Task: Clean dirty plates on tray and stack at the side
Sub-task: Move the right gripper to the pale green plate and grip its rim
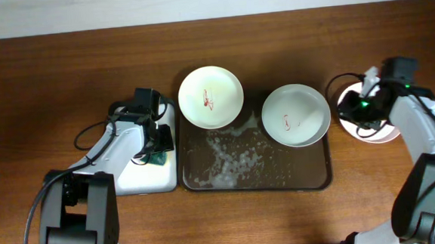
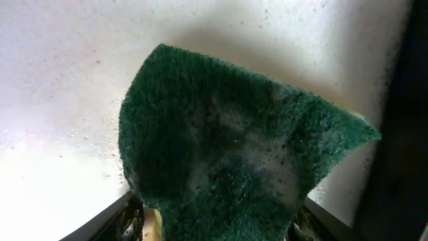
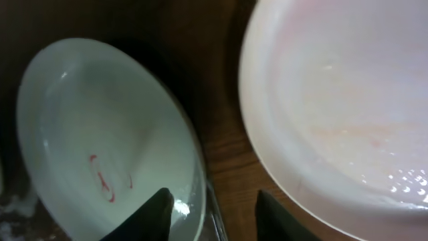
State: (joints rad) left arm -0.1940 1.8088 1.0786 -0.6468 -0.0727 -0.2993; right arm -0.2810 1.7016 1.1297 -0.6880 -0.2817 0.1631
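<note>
Mint-green plate, red-stained, on the dark tray just left of your right gripper's wide, empty jaws, white plate to their right: pinch the mint rim squarely; left gripper straddles the soapy green sponge.

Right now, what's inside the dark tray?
Soap foam is spread across the tray floor. A mint-green plate rests over its back-right corner, a white plate over the back-left. Whatever lies beneath both plates is covered.
</note>
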